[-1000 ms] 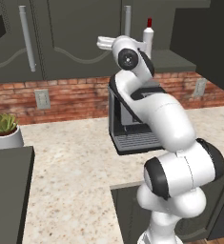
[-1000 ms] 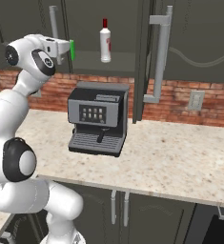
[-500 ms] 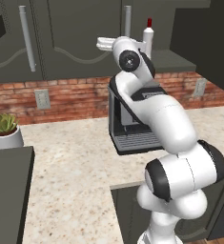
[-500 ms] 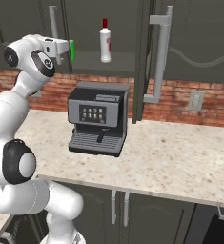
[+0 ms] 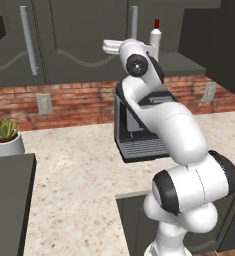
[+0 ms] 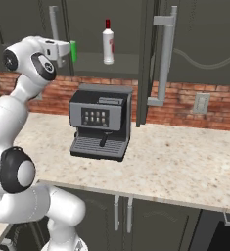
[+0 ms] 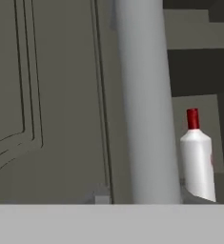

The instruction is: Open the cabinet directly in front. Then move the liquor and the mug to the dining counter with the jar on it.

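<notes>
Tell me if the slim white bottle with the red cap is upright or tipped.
Upright: the slim white bottle stands on the cabinet shelf, red cap on top.

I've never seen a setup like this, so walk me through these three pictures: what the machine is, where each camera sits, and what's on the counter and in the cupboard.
The machine is a white robot arm with a two-finger gripper, raised to the wall cabinet. Two pictures come from cameras on its base, behind it to the left and to the right, so both show the same kitchen from two sides. The third comes from a camera on the hand, looking along the gripper.

On the beige counter stand a coffee machine and a small potted plant. One cabinet door is swung open. On the shelf inside is a white bottle with a red cap.

The hand camera looks straight at a grey handle bar close up. Whether the gripper holds it I cannot tell.
</notes>
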